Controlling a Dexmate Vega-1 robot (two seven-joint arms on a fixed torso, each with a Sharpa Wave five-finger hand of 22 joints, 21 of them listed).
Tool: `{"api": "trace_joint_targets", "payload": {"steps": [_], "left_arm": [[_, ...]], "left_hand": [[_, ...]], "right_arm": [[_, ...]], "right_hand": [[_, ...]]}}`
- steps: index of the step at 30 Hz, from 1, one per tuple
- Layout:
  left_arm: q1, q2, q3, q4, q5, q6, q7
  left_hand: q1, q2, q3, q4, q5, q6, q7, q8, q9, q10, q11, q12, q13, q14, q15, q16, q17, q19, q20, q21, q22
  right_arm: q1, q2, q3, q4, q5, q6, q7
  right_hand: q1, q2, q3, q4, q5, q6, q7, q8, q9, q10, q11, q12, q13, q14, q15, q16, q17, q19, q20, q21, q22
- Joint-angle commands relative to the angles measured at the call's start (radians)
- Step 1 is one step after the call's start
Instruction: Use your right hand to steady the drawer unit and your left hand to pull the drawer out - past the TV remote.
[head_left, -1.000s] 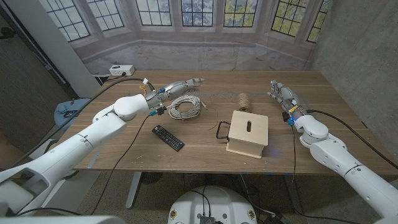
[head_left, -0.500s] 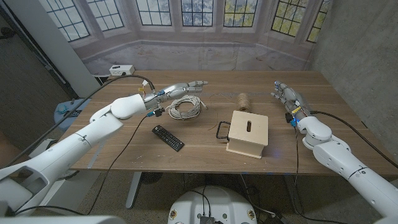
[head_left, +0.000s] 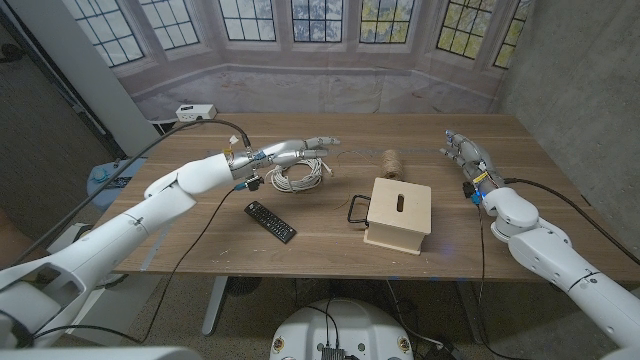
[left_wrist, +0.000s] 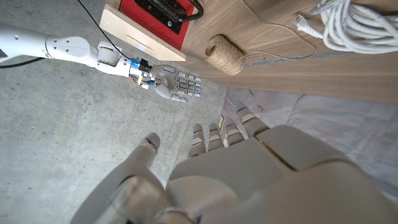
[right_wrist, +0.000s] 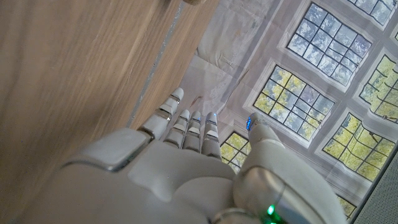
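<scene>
The light wooden drawer unit (head_left: 398, 213) stands at mid table, its black handle (head_left: 357, 209) facing the robot's left. In the left wrist view the drawer unit (left_wrist: 134, 32) shows a red front with the black handle (left_wrist: 177, 7). The black TV remote (head_left: 270, 221) lies to the left of the handle. My left hand (head_left: 292, 151) hovers open above a coil of white cable (head_left: 298, 173), well behind the remote; its back shows as my left hand (left_wrist: 249, 171). My right hand (head_left: 465, 153) is open, fingers apart, over the far right of the table, away from the unit, and shows as my right hand (left_wrist: 174, 81) and my right hand (right_wrist: 186, 165).
A spool of twine (head_left: 392, 162) stands just behind the drawer unit, with a loose strand running toward the cable. A white box (head_left: 195, 112) sits on the table's far left corner. Bare wood (right_wrist: 68, 68) lies beside my right hand.
My left hand has crept rightward and a little nearer, over the cable coil. My right hand has drifted slightly to the right. The drawer unit and remote have not moved.
</scene>
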Motion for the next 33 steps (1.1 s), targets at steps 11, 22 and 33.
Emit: {"api": "trace_joint_targets", "payload": {"steps": [11, 22, 33], "left_arm": [[-0.120, -0.040, 0.067, 0.153, 0.130, -0.210, -0.076], [-0.197, -0.063, 0.106, 0.222, 0.116, -0.244, -0.152], [-0.277, -0.076, 0.153, 0.264, 0.078, -0.276, -0.257]], "left_hand": [[-0.010, 0.010, 0.005, 0.005, 0.005, 0.011, -0.052, -0.003, 0.003, 0.013, -0.022, 0.006, 0.004, -0.002, -0.031, -0.003, 0.000, 0.006, -0.009, -0.008, 0.004], [-0.023, 0.008, 0.001, 0.018, 0.004, 0.052, -0.050, 0.005, 0.004, 0.062, -0.037, 0.020, 0.004, 0.016, -0.024, 0.002, 0.003, 0.011, -0.010, -0.011, 0.004], [-0.032, 0.009, 0.003, 0.028, 0.005, 0.125, -0.065, 0.016, 0.004, 0.149, -0.062, 0.043, 0.006, 0.042, -0.029, 0.005, 0.003, 0.016, -0.009, -0.015, 0.005]], "right_arm": [[-0.014, -0.007, 0.004, -0.050, -0.048, -0.038, -0.058], [-0.031, -0.007, 0.012, -0.074, -0.060, -0.055, -0.083], [-0.031, 0.002, 0.011, -0.072, -0.072, -0.045, -0.088]], "right_hand": [[0.032, -0.002, 0.002, -0.020, 0.005, 0.033, -0.008, 0.010, 0.005, 0.051, 0.000, 0.013, 0.001, -0.013, 0.016, -0.003, 0.001, -0.019, -0.011, -0.001, 0.003], [0.042, -0.005, 0.002, -0.025, 0.006, 0.033, -0.007, 0.008, 0.005, 0.052, -0.002, 0.011, 0.000, -0.019, 0.019, -0.005, 0.000, -0.025, -0.013, -0.002, 0.003], [0.053, -0.006, 0.003, -0.029, 0.006, 0.029, -0.004, 0.005, 0.005, 0.046, 0.001, 0.005, 0.000, -0.027, 0.020, -0.006, -0.001, -0.030, -0.013, -0.002, 0.003]]}}
